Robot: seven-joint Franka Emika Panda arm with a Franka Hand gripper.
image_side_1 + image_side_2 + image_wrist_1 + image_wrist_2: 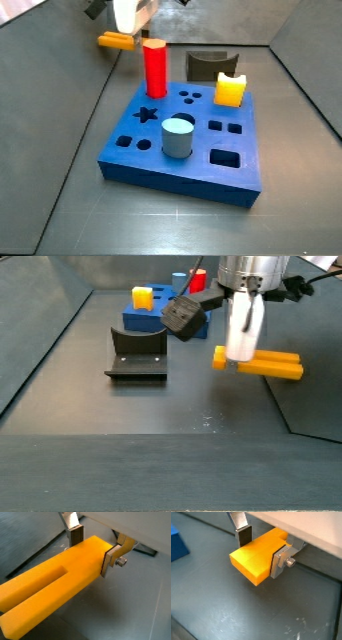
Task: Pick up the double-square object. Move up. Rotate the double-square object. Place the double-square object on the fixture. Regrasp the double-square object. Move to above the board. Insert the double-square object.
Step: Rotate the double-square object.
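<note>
Gripper (264,551) held the double-square object (258,559) clear of the floor, its 2 silver plate fingers (282,562) clamped on opposite sides of the solid end. Bar lay level in a side view (261,363), near the fixture (136,355). Its smooth yellow-orange body ended in 2 square prongs (30,599) split by a slot. The board (187,147) was flat and blue.

wrist views sit close over the gripper (93,548); side views face oppositely.
</note>
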